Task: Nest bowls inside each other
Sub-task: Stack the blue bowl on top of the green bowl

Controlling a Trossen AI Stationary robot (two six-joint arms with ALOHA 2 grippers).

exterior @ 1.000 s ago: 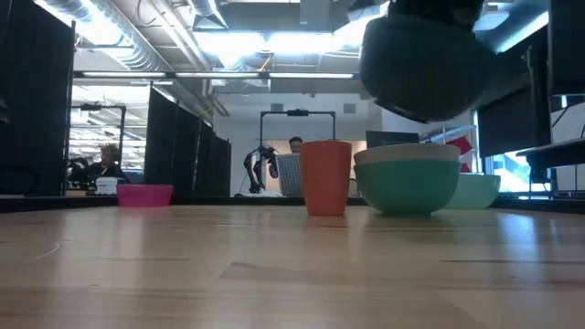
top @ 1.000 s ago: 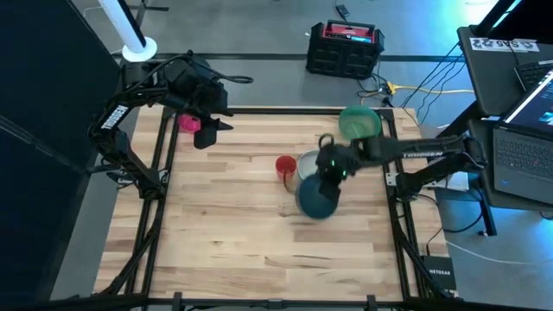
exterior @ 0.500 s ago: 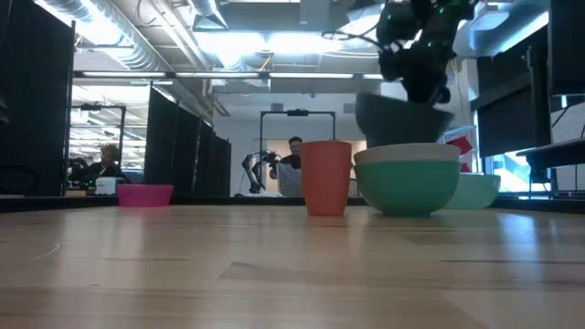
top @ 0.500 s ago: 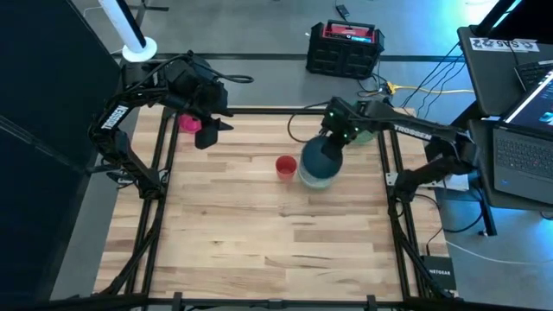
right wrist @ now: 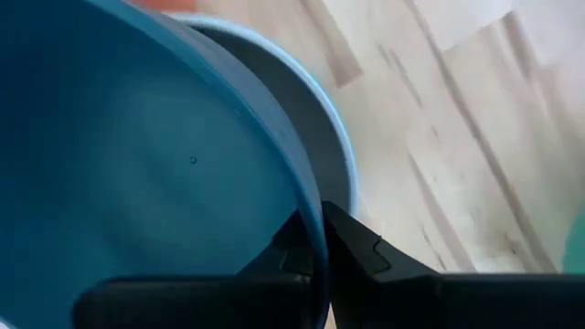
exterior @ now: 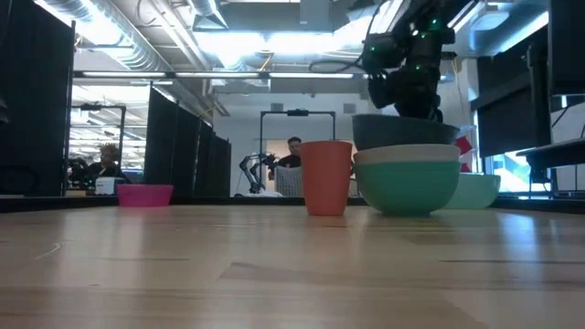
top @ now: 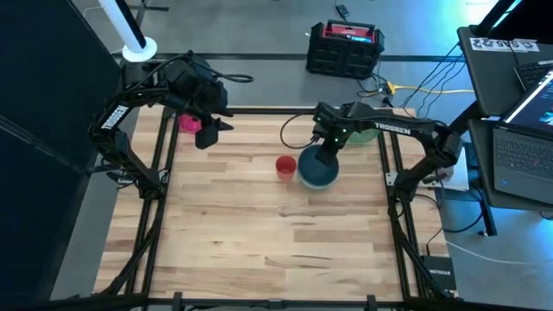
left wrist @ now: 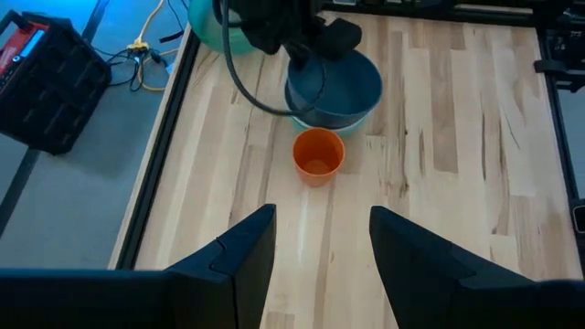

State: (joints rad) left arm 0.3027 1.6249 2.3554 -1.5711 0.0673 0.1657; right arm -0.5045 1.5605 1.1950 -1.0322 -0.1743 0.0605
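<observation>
A dark teal-blue bowl [top: 316,173] sits on top of a stack, inside a white bowl [exterior: 407,154] that rests in a green bowl [exterior: 407,189]. My right gripper [top: 326,155] is shut on the dark bowl's rim. A pale green bowl [top: 364,131] stands on the table behind the stack, partly under the right arm. A pink bowl [top: 188,123] stands at the far left. Beside it my left gripper [top: 210,131] hangs open above the table, touching nothing. My right gripper holds the dark bowl's rim [right wrist: 309,215] on its far side, one finger inside the bowl and one outside. The fingers come from above, pointing steeply down. The bowl is upright and nearly level, its lower part down inside the white bowl [right wrist: 322,119].
A small red cup [top: 285,166] stands upright just left of the stack. The near half of the wooden table [top: 259,250] is bare. A black metal frame runs along the table's edges. People show far off in the room beyond the table.
My right gripper has carried the dark bowl from above the table's middle toward the far edge and down. The bowl hung tilted and clear a second ago. It now sits level in the white bowl on the stack. The gripper has stayed shut on the rim.
</observation>
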